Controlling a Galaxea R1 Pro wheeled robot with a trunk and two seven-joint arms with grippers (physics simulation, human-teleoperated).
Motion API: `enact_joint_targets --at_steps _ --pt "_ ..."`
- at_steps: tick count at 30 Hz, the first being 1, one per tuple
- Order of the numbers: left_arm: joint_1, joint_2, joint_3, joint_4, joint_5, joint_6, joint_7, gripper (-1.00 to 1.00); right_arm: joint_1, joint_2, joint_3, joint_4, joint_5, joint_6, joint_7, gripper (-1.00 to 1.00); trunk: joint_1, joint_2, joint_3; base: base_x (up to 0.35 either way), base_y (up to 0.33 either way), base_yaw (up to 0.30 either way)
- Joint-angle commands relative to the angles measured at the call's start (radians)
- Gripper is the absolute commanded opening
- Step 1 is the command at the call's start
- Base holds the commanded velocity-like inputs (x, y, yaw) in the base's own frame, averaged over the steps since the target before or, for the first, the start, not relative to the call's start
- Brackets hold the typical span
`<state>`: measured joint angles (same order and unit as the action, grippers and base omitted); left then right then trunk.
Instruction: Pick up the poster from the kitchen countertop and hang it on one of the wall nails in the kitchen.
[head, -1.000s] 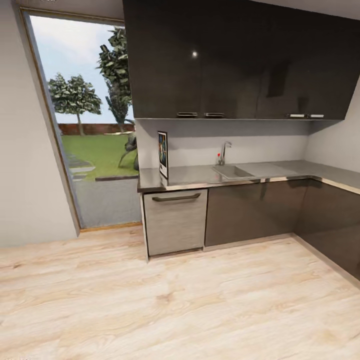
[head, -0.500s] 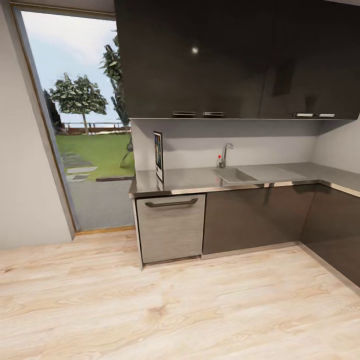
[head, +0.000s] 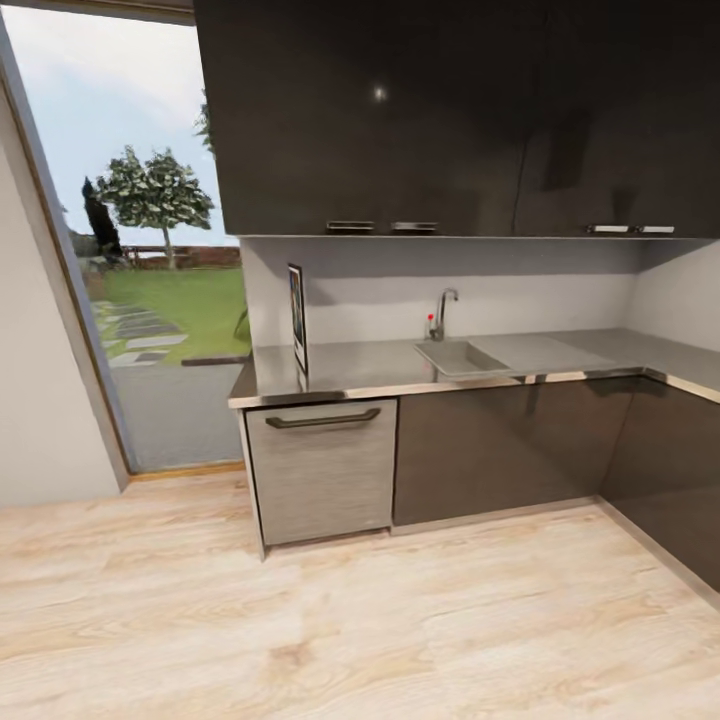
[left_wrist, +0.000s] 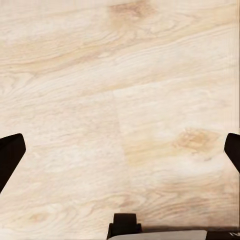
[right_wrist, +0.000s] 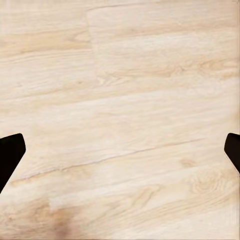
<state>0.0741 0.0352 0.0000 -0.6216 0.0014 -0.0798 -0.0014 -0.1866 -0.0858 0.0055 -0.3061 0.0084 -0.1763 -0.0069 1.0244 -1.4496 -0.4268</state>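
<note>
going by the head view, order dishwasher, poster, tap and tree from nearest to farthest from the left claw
1. dishwasher, under the counter's left end
2. poster, upright on the counter above it
3. tap, at the back wall by the sink
4. tree, outside the window

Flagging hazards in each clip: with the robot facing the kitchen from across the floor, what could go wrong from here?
1. The poster stands upright and edge-on near the left end of the countertop; a clumsy approach could tip it over or off that end.
2. Its thin profile gives little to grasp.
3. Both end effectors, left and right, open, point at the floor, so both need raising first.
</note>
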Motion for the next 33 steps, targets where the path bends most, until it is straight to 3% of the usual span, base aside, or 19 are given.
enact_joint_targets --at_steps 1,14,17,18,21,22,24,25,26,28,29,31,33 --pt "0.000 0.000 0.000 -0.001 0.000 -0.001 0.000 1.00 -0.001 0.000 0.001 0.001 0.001 -0.003 -0.001 1.00 0.001 0.000 -0.001 0.314 -0.115 0.000" --pt "0.000 0.002 0.001 -0.006 0.001 -0.007 -0.001 1.00 -0.001 -0.001 -0.002 0.000 0.001 -0.004 0.000 1.00 0.001 0.000 -0.001 0.296 -0.086 0.000" --pt "0.001 0.003 0.009 -0.009 0.006 -0.037 -0.004 1.00 -0.001 -0.001 -0.003 -0.001 0.001 -0.004 0.000 1.00 0.001 0.000 -0.001 0.077 -0.021 0.000" --pt "0.001 0.003 0.017 -0.061 0.023 -0.107 -0.006 1.00 -0.001 -0.002 -0.005 -0.004 0.000 -0.005 0.000 1.00 0.001 0.000 -0.001 0.018 -0.005 0.000" --pt "0.001 0.004 0.023 -0.146 0.037 -0.130 -0.007 1.00 -0.001 -0.002 -0.006 -0.005 0.000 -0.009 -0.001 1.00 0.001 0.000 -0.001 0.012 -0.003 0.000" --pt "0.001 0.006 0.027 -0.509 0.066 -0.065 -0.010 1.00 -0.001 -0.022 -0.006 -0.003 0.000 -0.088 -0.002 1.00 0.001 0.000 -0.001 0.002 0.000 0.000" --pt "0.001 0.006 0.026 -0.641 0.071 0.030 -0.010 1.00 -0.001 -0.030 -0.006 -0.003 -0.001 -0.102 -0.002 1.00 0.001 0.000 -0.001 0.000 0.000 0.000" --pt "0.001 0.005 0.021 -0.758 0.073 0.117 -0.009 1.00 -0.001 -0.038 -0.006 -0.003 -0.002 -0.109 -0.002 1.00 0.001 0.000 -0.001 0.000 0.000 0.000" --pt "-0.012 -0.018 0.015 -0.886 0.077 0.197 -0.005 1.00 -0.001 -0.044 -0.007 -0.003 -0.003 -0.116 -0.002 1.00 0.001 0.000 -0.001 0.000 0.000 0.000" --pt "-0.134 -0.053 0.013 -0.929 0.081 0.303 0.035 1.00 -0.001 -0.050 -0.007 -0.003 -0.003 -0.119 -0.002 1.00 0.001 0.000 -0.001 0.000 0.000 0.000" --pt "-0.164 -0.060 0.013 -0.932 0.082 0.334 0.052 1.00 -0.001 -0.052 -0.007 -0.003 -0.004 -0.119 -0.002 1.00 0.001 0.000 -0.001 0.000 0.000 0.000" --pt "-0.294 -0.101 0.013 -0.938 0.082 0.455 0.135 1.00 -0.001 -0.057 -0.007 -0.004 -0.004 -0.120 -0.002 1.00 0.001 0.000 -0.001 0.000 0.000 0.000" --pt "-0.365 -0.128 0.012 -0.934 0.081 0.501 0.175 1.00 -0.001 -0.058 -0.007 -0.005 -0.004 -0.121 -0.002 1.00 0.001 0.000 -0.001 0.000 0.000 0.000"
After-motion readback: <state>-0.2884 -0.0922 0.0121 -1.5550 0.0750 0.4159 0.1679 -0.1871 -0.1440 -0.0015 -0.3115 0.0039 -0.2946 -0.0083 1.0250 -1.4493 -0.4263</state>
